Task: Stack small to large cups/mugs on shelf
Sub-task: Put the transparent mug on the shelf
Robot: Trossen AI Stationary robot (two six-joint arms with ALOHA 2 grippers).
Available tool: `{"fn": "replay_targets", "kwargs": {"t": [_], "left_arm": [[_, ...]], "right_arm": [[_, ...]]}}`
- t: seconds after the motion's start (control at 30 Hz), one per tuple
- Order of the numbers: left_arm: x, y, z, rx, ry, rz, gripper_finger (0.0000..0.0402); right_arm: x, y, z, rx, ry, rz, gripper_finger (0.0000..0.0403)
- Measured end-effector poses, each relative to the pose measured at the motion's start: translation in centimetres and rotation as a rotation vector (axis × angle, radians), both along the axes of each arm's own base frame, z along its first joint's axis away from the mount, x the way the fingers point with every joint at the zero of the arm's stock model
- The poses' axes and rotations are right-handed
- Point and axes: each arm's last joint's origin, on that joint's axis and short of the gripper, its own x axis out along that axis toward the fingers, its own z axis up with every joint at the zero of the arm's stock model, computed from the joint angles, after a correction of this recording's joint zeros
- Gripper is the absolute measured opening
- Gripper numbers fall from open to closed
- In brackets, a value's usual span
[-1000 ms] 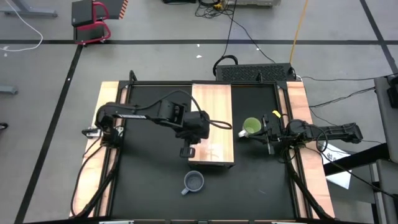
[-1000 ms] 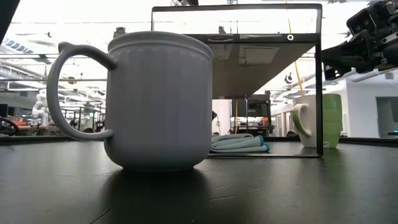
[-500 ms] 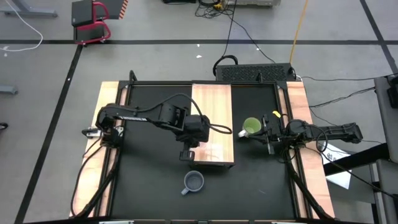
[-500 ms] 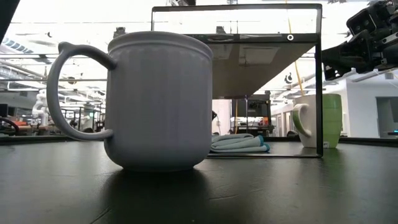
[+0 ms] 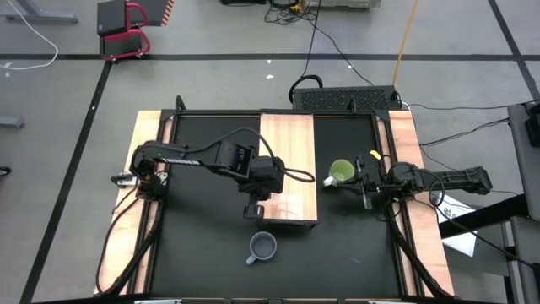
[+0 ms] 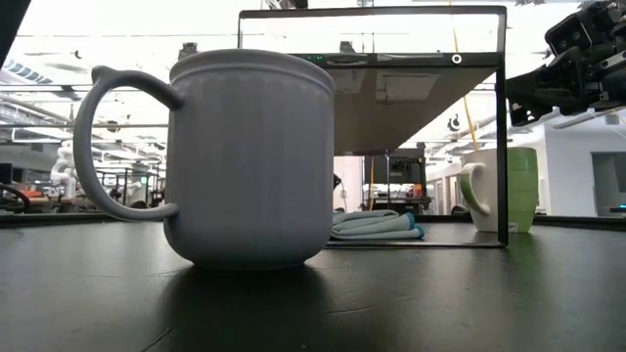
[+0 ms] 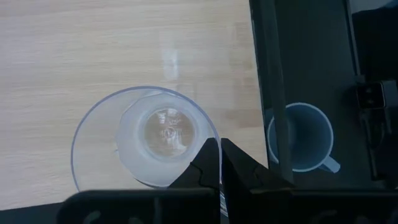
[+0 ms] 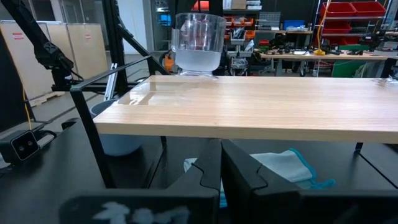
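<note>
The small clear glass cup (image 7: 146, 138) stands upright on its base near the near end of the wooden shelf (image 5: 287, 152); it also shows in the right wrist view (image 8: 198, 40). My left gripper (image 7: 221, 152) is shut on the glass's rim, one finger inside and one outside. The blue-grey mug (image 5: 264, 246) stands on the black table in front of the shelf's near end. The lime-green mug (image 5: 341, 173) stands on the table to the right of the shelf. My right gripper (image 5: 364, 184) is shut and empty, raised just right of the green mug.
The shelf is a board raised on a black metal frame (image 6: 503, 127). A folded pale blue cloth (image 6: 377, 225) lies on the table under it. Light wooden strips (image 5: 148, 169) edge the table on both sides. Cables (image 5: 337, 51) run over the floor beyond the far edge.
My left gripper has shifted a little toward the table's near edge, over the shelf's near end. The glass has shifted with it; both mugs and my right arm have stayed where they were.
</note>
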Motion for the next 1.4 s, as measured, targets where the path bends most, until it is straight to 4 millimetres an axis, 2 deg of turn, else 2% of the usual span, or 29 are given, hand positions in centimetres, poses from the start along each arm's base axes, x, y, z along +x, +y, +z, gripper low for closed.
{"fn": "replay_targets", "kwargs": {"t": [0.53, 0.8, 1.13, 1.4], "left_arm": [[0.0, -0.2, 0.0, -0.007, 0.003, -0.031, 0.0], [0.0, -0.4, -1.1, 0.003, 0.028, -0.041, 0.0], [0.1, -0.4, -1.3, 0.006, 0.023, -0.05, 0.0], [0.2, -0.4, -1.4, 0.005, 0.022, -0.057, 0.0015]], "right_arm": [[0.0, 0.0, 0.0, 0.003, 0.002, 0.0, 0.0], [0.0, 0.0, 0.0, 0.003, 0.003, 0.0, 0.0], [0.0, 0.0, 0.0, 0.003, 0.004, -0.001, 0.0], [0.0, 0.0, -0.1, 0.004, 0.005, -0.001, 0.0]]}}
